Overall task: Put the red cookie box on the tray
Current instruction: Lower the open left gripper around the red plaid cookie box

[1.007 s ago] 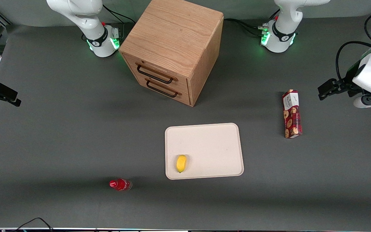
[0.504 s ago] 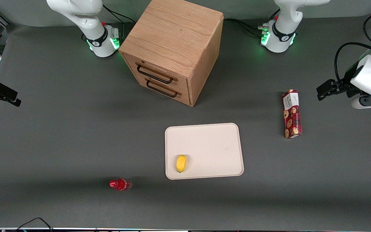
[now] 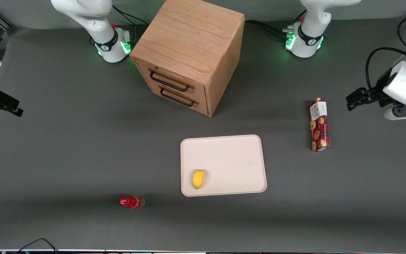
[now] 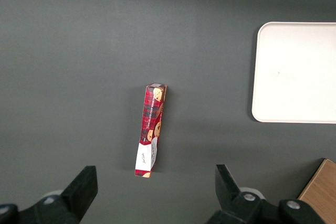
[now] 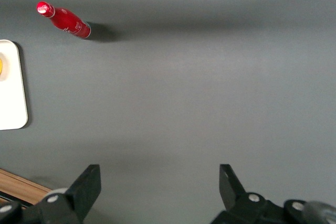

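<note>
The left arm [image 3: 405,88] is glossy white with a looping black cable. Its gripper [image 4: 155,195] has black fingers with silver screws. Green lights glow at the arm's base [image 3: 303,42].

box on table, apart from tray

the red cookie box [image 3: 319,124] lies toward the working arm's end, well apart from the tray [image 3: 231,155]; the gripper [image 4: 155,195], fingers spread, hangs above the box's end.

Red cookie box [image 3: 319,124] flat, off tray [image 3: 238,148]
</note>
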Available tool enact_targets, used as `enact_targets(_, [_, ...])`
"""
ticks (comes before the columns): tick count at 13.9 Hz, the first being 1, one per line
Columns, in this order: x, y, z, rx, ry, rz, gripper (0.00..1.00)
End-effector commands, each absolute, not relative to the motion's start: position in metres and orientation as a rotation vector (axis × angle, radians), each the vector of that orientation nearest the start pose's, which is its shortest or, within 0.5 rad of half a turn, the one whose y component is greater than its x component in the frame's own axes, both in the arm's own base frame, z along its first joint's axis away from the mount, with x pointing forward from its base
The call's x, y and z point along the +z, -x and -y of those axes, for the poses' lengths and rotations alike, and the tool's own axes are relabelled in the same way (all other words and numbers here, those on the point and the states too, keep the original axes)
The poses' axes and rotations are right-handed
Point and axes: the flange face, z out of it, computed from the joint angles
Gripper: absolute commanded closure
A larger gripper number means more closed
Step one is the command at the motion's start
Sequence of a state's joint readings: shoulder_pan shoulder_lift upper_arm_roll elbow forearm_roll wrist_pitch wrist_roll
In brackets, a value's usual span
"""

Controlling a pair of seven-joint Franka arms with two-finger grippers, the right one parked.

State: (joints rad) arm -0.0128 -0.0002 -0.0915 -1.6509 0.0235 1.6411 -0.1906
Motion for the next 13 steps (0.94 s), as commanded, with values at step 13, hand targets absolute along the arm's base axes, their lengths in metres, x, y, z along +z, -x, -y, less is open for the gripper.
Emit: enact_targets(13, [0.432, -0.538, 0.015, 0.07, 3.073, -0.044, 0.0])
